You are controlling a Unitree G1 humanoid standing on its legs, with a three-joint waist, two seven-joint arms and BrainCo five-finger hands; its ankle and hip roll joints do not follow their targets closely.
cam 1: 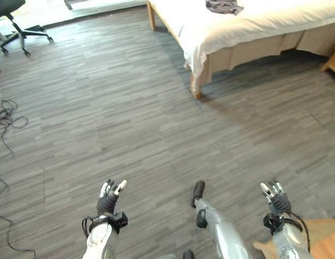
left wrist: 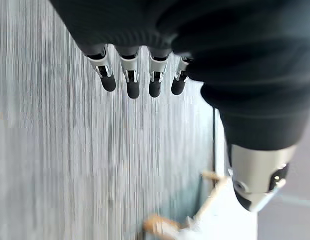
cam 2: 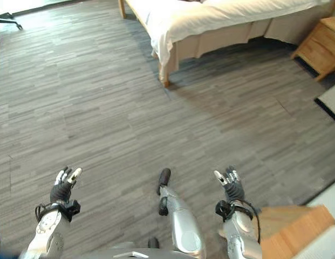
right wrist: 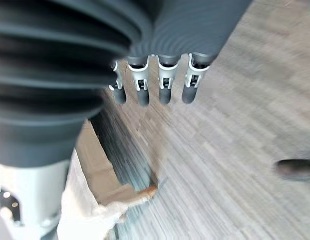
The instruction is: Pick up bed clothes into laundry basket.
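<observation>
Bed [cam 1: 264,24]: standing at the far end of the wood-look floor [cam 1: 129,124]. Grey bed clothes [cam 1: 224,6]: lying crumpled on the bed's top. Left hand [cam 1: 109,200] and right hand [cam 1: 276,198]: hovering well short of the bed, fingers [left wrist: 131,80] hanging released, holding nothing.

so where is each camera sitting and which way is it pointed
Left eye view: on the head, looking down across the wood floor to the bed with grey clothes; left robot hand and right robot hand open, empty.
Right eye view: beside it, same scene, plus a nightstand.
Left wrist view: along its own straight fingers, at floor.
Right wrist view: likewise, fingers over floor.
Both wrist views share the bed corner.
</observation>
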